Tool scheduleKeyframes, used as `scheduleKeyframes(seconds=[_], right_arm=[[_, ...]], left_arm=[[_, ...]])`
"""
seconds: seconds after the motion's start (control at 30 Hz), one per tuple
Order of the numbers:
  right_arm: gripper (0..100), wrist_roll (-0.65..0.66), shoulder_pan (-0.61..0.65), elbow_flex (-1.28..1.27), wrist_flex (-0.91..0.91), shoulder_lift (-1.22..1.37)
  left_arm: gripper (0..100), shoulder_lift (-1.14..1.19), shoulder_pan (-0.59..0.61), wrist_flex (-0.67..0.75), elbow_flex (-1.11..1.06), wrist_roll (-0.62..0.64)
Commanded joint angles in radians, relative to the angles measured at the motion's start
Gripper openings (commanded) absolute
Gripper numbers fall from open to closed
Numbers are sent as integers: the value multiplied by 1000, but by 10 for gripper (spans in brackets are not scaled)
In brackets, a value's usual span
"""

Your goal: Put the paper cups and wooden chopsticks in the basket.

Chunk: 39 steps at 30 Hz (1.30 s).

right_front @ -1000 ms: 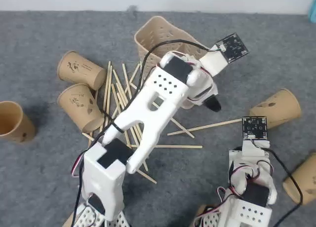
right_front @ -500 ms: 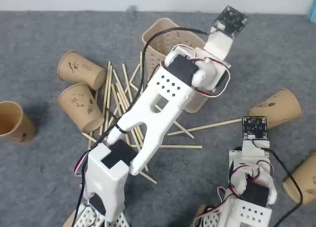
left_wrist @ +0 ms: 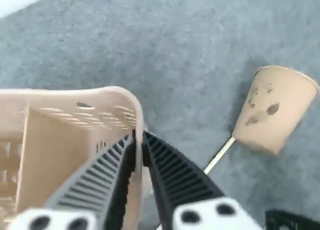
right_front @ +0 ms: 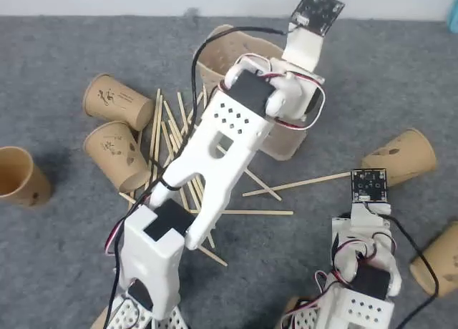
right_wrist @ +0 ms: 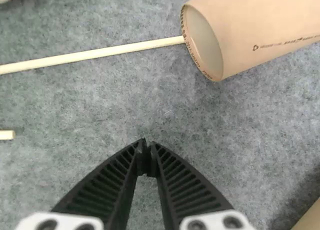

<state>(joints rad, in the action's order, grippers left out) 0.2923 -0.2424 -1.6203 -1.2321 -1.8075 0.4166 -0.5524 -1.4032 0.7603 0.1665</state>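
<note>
Beige basket [right_front: 215,57] with slotted walls

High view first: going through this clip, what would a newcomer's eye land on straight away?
The white left arm stretches across scattered wooden chopsticks to the basket, where the left gripper pinches the rim between its fingers. Around it, paper cups lie tipped on the grey carpet. The right gripper, shut, hangs near the open mouth of one lying cup.
</note>
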Motion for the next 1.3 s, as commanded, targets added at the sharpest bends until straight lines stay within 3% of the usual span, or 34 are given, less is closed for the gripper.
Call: scheduleKeyframes(seconds=[0.0,0.13,0.5,0.8,1.0,1.27], right_arm=[[8,12,-8,14,-8,-8],[8,14,-10,15,-19,-8],[8,14,-12,15,-19,-8],[8,14,-7,15,-21,-8],[8,14,-12,15,-21,-8],[8,14,-13,15,-21,-8]], left_arm=[[11,-20,17,29,58,-12],[11,20,58,95,61,-12],[13,120,55,40,225,-23],[13,129,40,-227,458,-282],[13,130,11,-255,381,-374],[13,130,14,-138,225,-365]])
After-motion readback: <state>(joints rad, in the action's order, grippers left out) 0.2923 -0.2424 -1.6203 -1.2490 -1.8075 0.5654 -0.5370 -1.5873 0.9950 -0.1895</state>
